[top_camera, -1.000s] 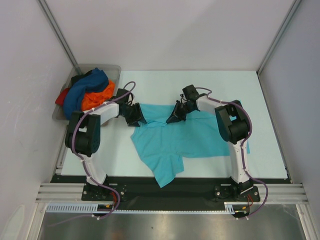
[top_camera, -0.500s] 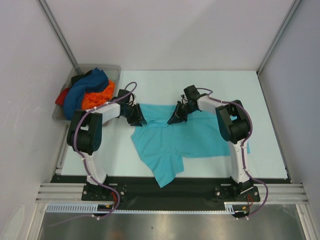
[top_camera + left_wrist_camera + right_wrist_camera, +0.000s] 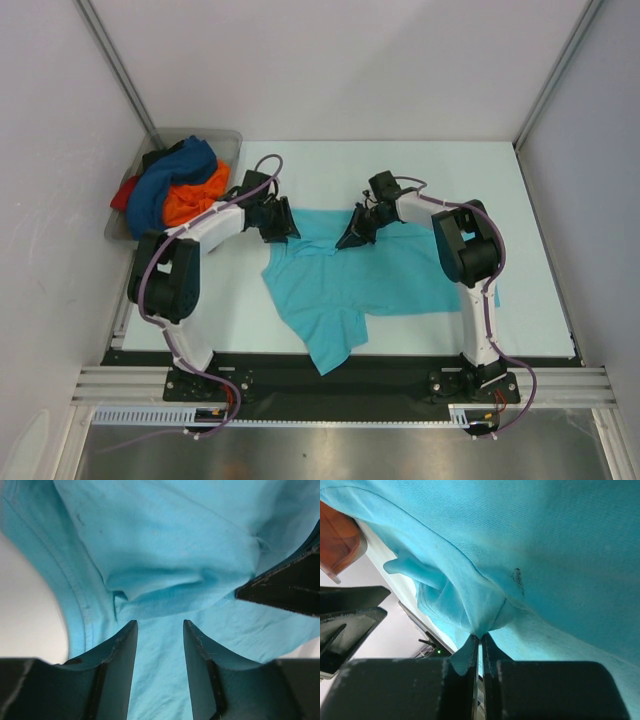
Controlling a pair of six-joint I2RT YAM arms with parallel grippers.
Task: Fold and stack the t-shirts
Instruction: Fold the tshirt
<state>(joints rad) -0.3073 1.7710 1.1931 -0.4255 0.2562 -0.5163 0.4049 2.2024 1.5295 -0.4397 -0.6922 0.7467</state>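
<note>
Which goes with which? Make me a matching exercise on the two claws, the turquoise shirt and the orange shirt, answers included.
Things:
1. left claw
2. right claw
3. turquoise t-shirt
4. orange t-shirt

States or places:
a. heaped in the grey tray
b. lying on the table
c. shut, pinching a fold of turquoise cloth
d. open, fingers apart over turquoise cloth

Pairs: 1-d, 2-c, 3-b, 4-a
</note>
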